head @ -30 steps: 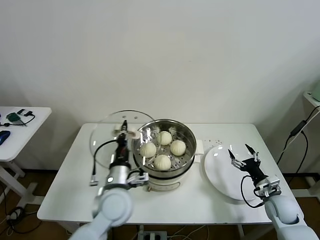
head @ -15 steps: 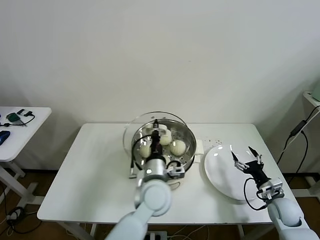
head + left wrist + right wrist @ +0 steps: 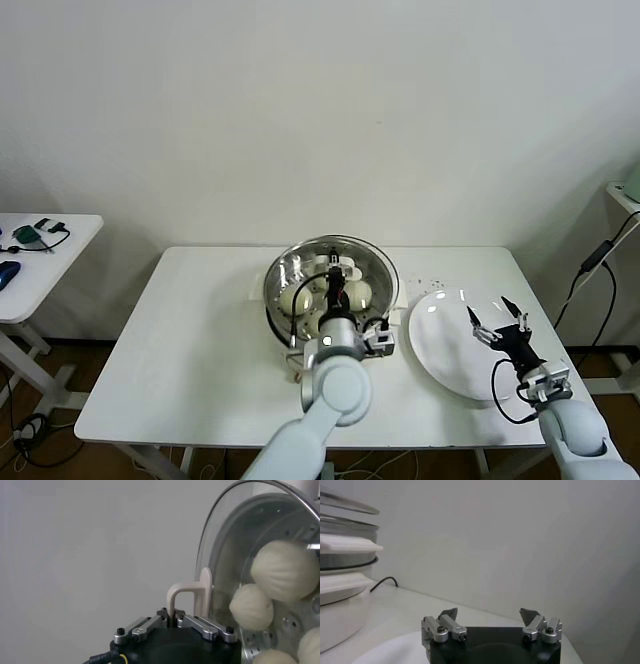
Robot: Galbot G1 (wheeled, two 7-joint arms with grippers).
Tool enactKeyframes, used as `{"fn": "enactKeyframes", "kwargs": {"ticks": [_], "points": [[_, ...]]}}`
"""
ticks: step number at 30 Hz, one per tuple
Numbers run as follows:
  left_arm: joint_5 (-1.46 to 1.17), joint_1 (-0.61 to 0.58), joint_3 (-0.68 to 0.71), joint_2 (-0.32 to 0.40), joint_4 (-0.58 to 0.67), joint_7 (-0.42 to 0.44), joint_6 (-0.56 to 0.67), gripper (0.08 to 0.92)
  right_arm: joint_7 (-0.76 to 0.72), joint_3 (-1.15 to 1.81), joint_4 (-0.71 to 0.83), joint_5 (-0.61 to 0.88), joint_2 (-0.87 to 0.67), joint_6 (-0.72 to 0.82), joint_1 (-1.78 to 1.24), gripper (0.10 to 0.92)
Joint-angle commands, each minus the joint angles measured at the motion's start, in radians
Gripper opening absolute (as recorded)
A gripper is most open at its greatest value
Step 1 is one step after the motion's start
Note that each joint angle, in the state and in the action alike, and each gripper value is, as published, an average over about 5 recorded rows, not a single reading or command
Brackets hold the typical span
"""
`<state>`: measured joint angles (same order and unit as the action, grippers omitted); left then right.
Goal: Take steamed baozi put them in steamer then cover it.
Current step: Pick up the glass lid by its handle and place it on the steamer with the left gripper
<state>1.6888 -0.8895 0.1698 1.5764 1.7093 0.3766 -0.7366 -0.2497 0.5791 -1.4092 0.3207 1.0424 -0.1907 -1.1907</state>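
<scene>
With the left gripper [image 3: 174, 622] clamped on the lid's [image 3: 290, 275] handle [image 3: 192, 592] above the steamer [image 3: 375, 312], centre the rim, lower level, then release. Right gripper [image 3: 500, 323] idles, jaws spread and empty, over the plate [image 3: 440, 350].

Head cam looks down on the white rectangular table [image 3: 180, 350]; both close wrist cams share the round shiny steel steamer [image 3: 280, 545] [image 3: 342, 575].

The cover [image 3: 331, 280] seemingly blocks the steamer [image 3: 300, 322] mouth; tabletop [image 3: 190, 350] to its left lies open.
</scene>
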Motion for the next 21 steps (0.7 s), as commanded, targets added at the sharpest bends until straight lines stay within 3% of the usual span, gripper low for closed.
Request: {"fn": "enactKeyframes", "kwargs": {"ticks": [1, 21], "points": [[0.015, 0.000, -0.034, 0.041, -0.046, -0.001, -0.049, 0.146, -0.002, 0.001, 0.002, -0.003, 0.004, -0.001, 0.003, 0.823], [-0.011, 0.000, -0.047, 0.034, -0.074, -0.045, -0.049, 0.146, -0.016, 0.004, 0.011, -0.023, 0.005, -0.010, 0.004, 0.823]]}}
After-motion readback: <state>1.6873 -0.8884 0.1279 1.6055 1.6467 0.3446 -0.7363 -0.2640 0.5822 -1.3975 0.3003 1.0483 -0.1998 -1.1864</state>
